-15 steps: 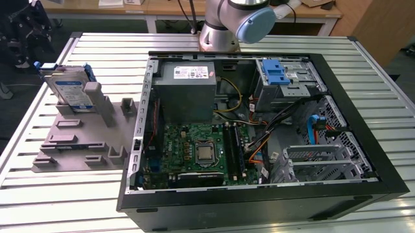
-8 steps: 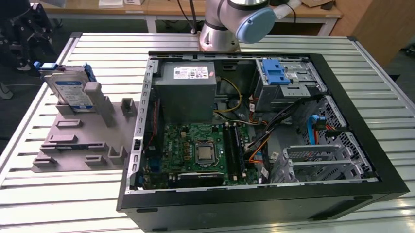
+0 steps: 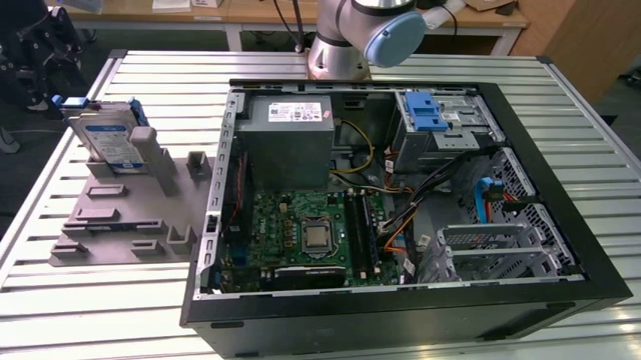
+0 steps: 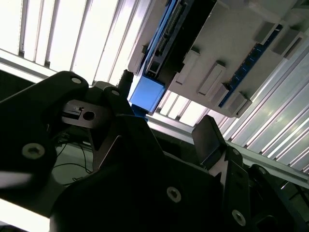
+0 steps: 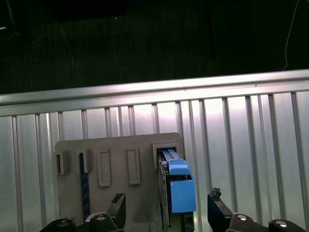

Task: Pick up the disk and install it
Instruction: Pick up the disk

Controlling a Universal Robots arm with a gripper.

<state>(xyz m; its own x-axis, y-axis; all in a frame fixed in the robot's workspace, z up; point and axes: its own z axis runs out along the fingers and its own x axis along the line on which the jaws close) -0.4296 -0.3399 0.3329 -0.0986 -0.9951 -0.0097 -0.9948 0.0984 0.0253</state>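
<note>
The gripper holds nothing, its fingers spread wide. The disk stands on edge in a grey holder. Its blue tab lies between the two fingertips, nearer one, with a gap on each side.

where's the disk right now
In the exterior view the disk stands on edge in the grey holder on the table, at the exterior view's left of the open computer case.
</note>
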